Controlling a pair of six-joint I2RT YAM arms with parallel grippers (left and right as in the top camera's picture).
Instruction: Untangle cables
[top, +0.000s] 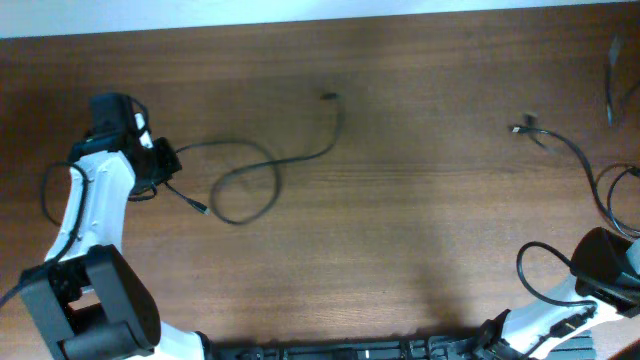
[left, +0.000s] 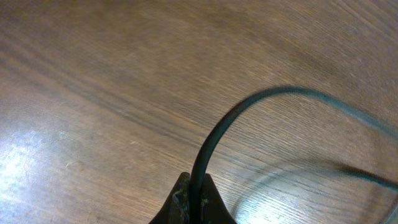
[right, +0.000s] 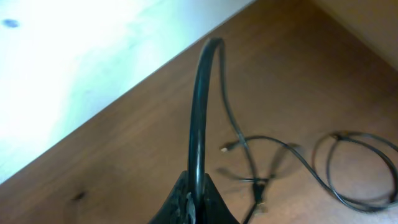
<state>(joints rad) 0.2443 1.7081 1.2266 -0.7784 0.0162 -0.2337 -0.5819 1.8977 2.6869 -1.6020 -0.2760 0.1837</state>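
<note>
One thin black cable (top: 250, 170) lies on the left half of the table in a loose loop, with one plug end (top: 329, 97) far back and another (top: 201, 208) near my left arm. My left gripper (top: 163, 166) is shut on this cable; in the left wrist view the jaws (left: 198, 204) pinch the cord (left: 249, 106), which arcs up and to the right. A second cable (top: 575, 150) with a plug (top: 520, 128) runs toward my right gripper (top: 606, 256). In the right wrist view the jaws (right: 198, 196) are shut on a cord (right: 198, 106) that rises and bends over.
More thin cord lies on the wood in the right wrist view: a crossing with small plugs (right: 256, 186) and a loop (right: 354, 162). The table's far edge (right: 155, 68) meets a pale floor. A stray cord (top: 612, 80) lies at the top right corner.
</note>
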